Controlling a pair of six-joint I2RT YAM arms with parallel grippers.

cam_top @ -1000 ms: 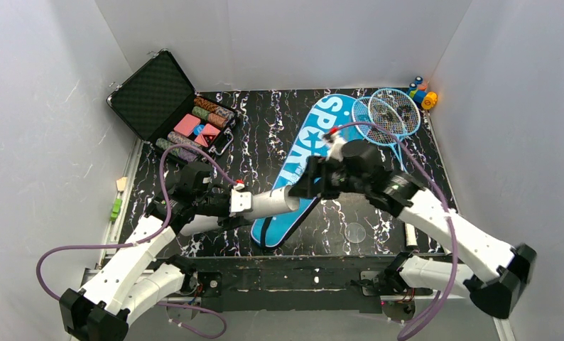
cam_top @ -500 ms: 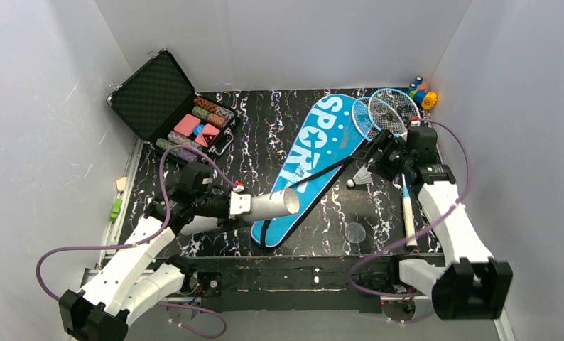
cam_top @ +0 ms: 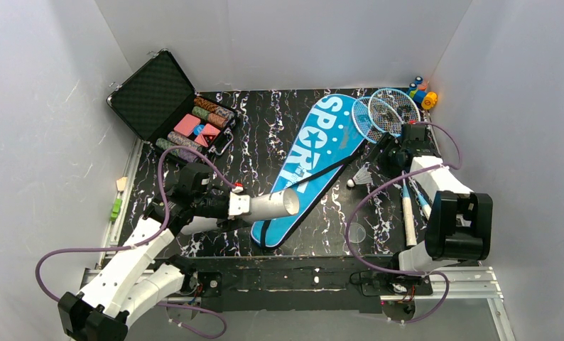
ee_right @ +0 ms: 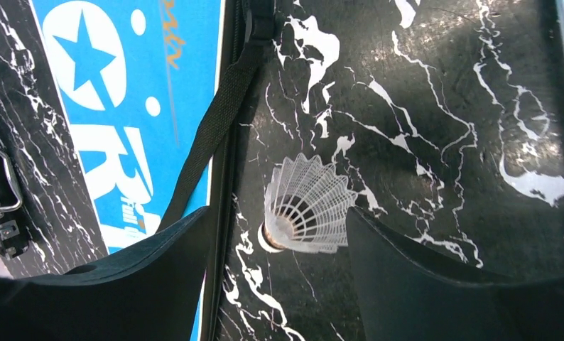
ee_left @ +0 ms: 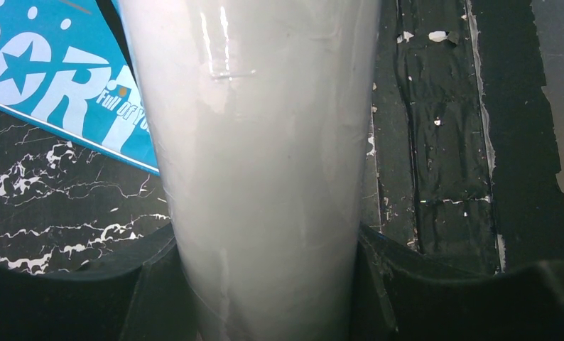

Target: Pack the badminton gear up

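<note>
My left gripper [cam_top: 238, 206] is shut on the long white tube [cam_top: 272, 204], held level with its open mouth over the blue SPORT bag [cam_top: 315, 149]. In the left wrist view the tube [ee_left: 265, 142] fills the space between my jaws [ee_left: 265, 284]. My right gripper [cam_top: 384, 162] is open just right of a white shuttlecock [cam_top: 363, 176] lying on the table. In the right wrist view the shuttlecock [ee_right: 309, 206] lies between my spread fingers [ee_right: 158, 273], beside the bag's black strap [ee_right: 215, 128]. Two blue rackets [cam_top: 382, 114] lie at the back right.
An open black case of coloured chips [cam_top: 194, 124] stands at the back left. A small orange-and-blue toy [cam_top: 424, 93] sits in the back right corner. A clear round disc [cam_top: 355, 232] lies near the front edge. The racket handles [cam_top: 408, 213] run toward the right arm's base.
My right gripper has moved from the tube's mouth to the right and back, over the shuttlecock beside the rackets. The left arm and tube have stayed put.
</note>
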